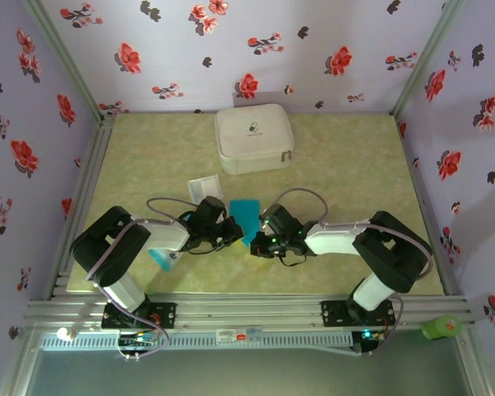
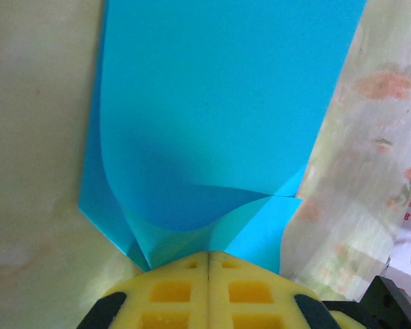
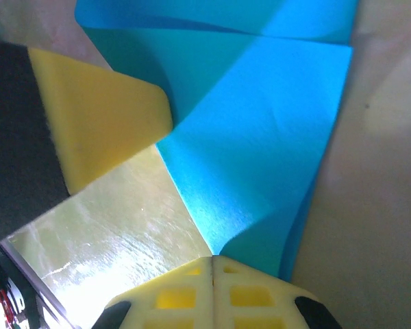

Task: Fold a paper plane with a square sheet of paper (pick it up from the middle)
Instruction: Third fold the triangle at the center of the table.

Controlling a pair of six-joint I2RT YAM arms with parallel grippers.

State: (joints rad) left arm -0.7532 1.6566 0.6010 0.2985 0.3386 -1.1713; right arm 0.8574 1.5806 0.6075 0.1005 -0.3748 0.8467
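I have the square sheet of paper (image 1: 246, 216) pinched from both sides, a little nearer the near edge of the tabletop (image 1: 355, 165) than its middle. The left gripper (image 2: 208, 255) has its yellow fingers pressed flat together on the sheet's near edge, where two blue flaps meet in a point (the layer above them bows upward, so the sheet is no longer flat). The right gripper (image 3: 213, 259) is likewise closed tight, clamped on a raised fold of the same sheet from the opposite side. Its wrist camera catches one yellow finger (image 3: 103, 123) of the left gripper touching the paper. Toward the far edge sits a white zipped case (image 1: 253, 138), with a small translucent square (image 1: 205, 186) between it and the paper. A pale blue packet (image 1: 161, 258) lies near the left arm.
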